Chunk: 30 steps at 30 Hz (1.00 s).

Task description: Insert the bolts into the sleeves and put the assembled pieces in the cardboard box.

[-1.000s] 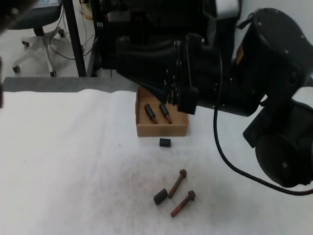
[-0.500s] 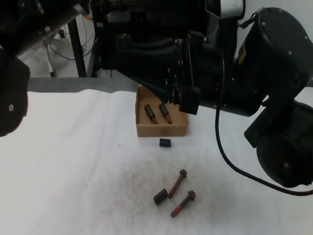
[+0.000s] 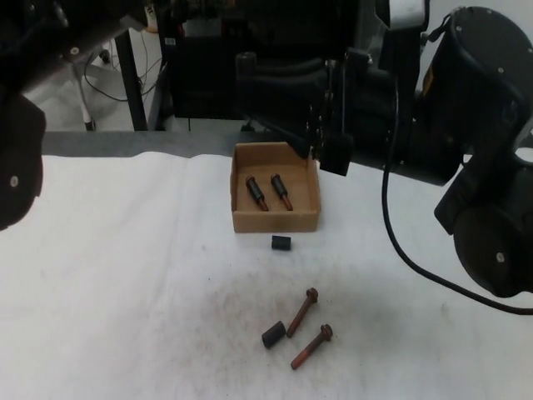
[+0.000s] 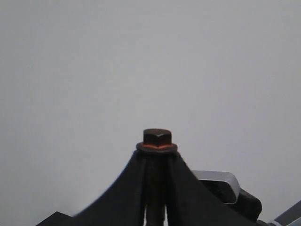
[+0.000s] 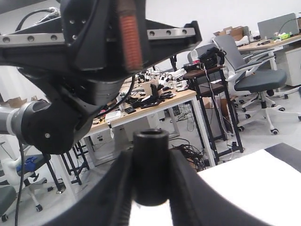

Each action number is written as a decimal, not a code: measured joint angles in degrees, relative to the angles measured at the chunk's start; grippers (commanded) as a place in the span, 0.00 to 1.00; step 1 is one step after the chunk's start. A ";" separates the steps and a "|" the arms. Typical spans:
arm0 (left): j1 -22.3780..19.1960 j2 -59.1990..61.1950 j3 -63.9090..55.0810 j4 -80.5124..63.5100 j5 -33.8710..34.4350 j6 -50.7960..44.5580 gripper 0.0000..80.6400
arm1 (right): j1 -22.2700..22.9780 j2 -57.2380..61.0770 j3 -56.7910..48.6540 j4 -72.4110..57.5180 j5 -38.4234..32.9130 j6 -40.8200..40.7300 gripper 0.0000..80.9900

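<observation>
The left gripper (image 4: 157, 157) is clamped on a held bolt (image 4: 157, 139). The bolt's hexagonal head stands just beyond the fingertips, against a plain pale background.

On the white-covered bench (image 3: 125, 292), the cardboard box (image 3: 275, 222) sits toward the far edge. It holds two assembled pieces (image 3: 256, 192) lying side by side. One loose sleeve (image 3: 281, 243) lies just in front of the box. Nearer the camera, a second loose sleeve (image 3: 272, 334) lies beside two loose bolts (image 3: 302, 312).

The right gripper (image 5: 150, 155) is clamped on a black held sleeve (image 5: 150, 179), with the open bore pointing away from the fingers.
</observation>
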 measured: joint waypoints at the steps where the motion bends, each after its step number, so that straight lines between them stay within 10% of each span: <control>1: 0.00 0.00 0.00 0.53 0.00 0.49 0.00 | 0.20 0.00 0.00 0.14 0.00 0.00 0.00; 30: 0.00 0.00 0.00 1.40 0.00 3.21 0.00 | 2.41 0.00 -0.24 0.39 14.95 -19.66 0.00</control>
